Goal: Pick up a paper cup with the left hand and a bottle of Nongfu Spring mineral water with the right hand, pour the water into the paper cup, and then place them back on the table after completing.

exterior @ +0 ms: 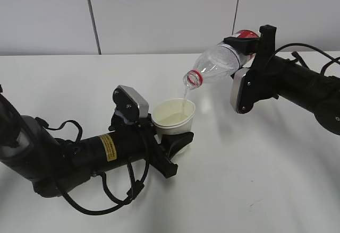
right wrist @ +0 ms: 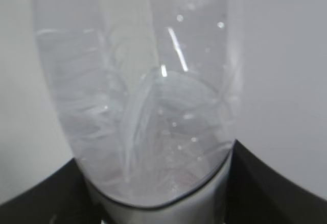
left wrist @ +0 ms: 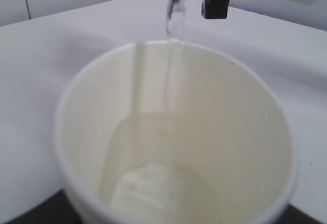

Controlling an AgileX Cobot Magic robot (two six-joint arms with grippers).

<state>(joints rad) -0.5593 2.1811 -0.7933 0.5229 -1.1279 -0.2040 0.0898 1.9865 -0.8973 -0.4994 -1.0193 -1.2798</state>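
A: What is the paper cup's (exterior: 173, 120) state?
B: Off-white, upright, raised just above the white bench (exterior: 255, 169), clasped by the left end effector (exterior: 178, 147); water (left wrist: 168, 196) pools at its bottom.

A: And the bottle (exterior: 218, 63)?
B: Clear plastic, red neck ring, uncapped, tipped mouth-down over the cup in the right end effector (exterior: 249, 47). A thin stream (exterior: 184, 97) falls into the cup.

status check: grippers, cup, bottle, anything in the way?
Left hand shut on paper cup. Right hand shut on bottle, tilted, water streaming into cup. Nothing in the way.
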